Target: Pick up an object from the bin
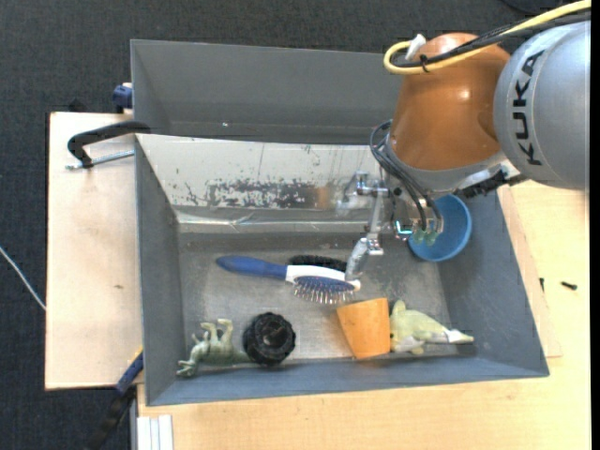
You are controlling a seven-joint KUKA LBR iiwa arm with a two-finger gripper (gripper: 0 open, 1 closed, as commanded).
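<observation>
Gripper (367,246) hangs low in the bin (157,251), right of centre, w/ its tip just above the right end of a hairbrush (319,283). The brush has a white head w/ bristles and a blue handle running off to the left, and lies flat on the floor mid-bin. Can't tell whether the claw is wide or narrow from this angle (the metal parts overlap, no clear gap), and nothing is seen held in it. Nearest other things: a blue cup (442,233) just to the right under the wrist, an orange cup (365,327) on its side near the front wall, and a pale green toy (424,327) touching it. A green dinosaur (210,343) and a black round thing (270,337) sit close together at front left. Going by position, the brush is prob. the pick. I'd judge it light, stiff plastic and not fragile, but long and lopsided, so a grip at the very end of the head would likely let it swing or slip. Bristles give and are a poor surface. Better to take it across the narrow neck where head meets handle, jaws square to its length. The smooth handle may be slippery, so close firmly.
</observation>
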